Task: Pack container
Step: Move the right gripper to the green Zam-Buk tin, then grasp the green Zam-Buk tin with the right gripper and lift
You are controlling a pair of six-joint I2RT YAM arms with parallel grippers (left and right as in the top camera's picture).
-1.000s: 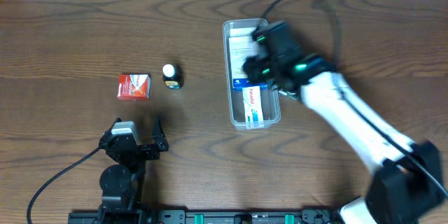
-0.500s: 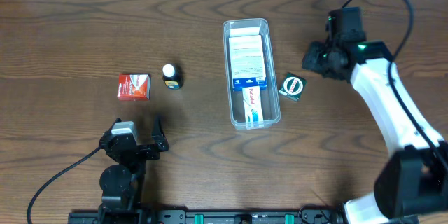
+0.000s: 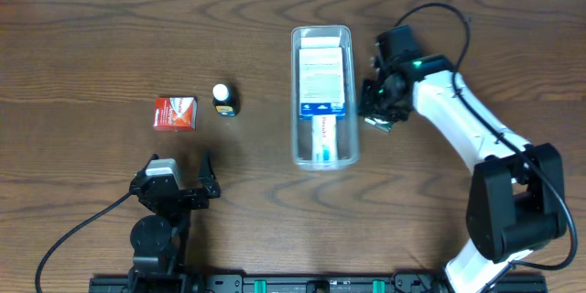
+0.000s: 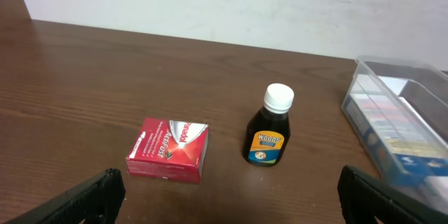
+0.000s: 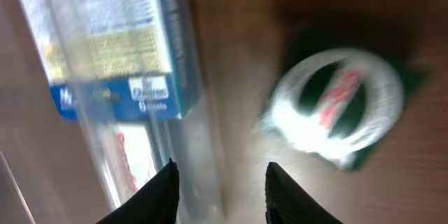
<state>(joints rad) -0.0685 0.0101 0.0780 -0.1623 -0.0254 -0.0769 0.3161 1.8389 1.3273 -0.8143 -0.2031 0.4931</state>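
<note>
Nearest to us, well to the left of the container [image 3: 295, 101] and closer to the base than its near end, the left gripper [image 4: 227, 178] hangs over the dark wooden table [image 3: 92, 37]. Its two fingers are spread wide with nothing between them. A little farther out, and to the left of the container, lies a flat red box [image 4: 169, 150]. Just beside it, on the side toward the container, stands a small dark bottle [image 4: 269, 136] with a white cap, upright and clear of the box. The container is near the middle of the table, its long axis running away from us. It is a clear tub with a rim and rounded corners. At its near end we see a small white carton [image 3: 323, 135] with red and blue print. Beyond that, a larger white-and-blue box [image 3: 323, 73] fills the far part. Close against the container's right wall, about halfway along, the right gripper [image 5: 220, 168] is lowered toward the table. In the blurred wrist view its fingers stand apart with nothing clasped, and the clear wall shows in the gap between them. Just to the right of that wall, under the gripper, a dark green box [image 5: 343, 101] with a white ring on its top lies on the wood. We cannot tell whether it touches the container.
</note>
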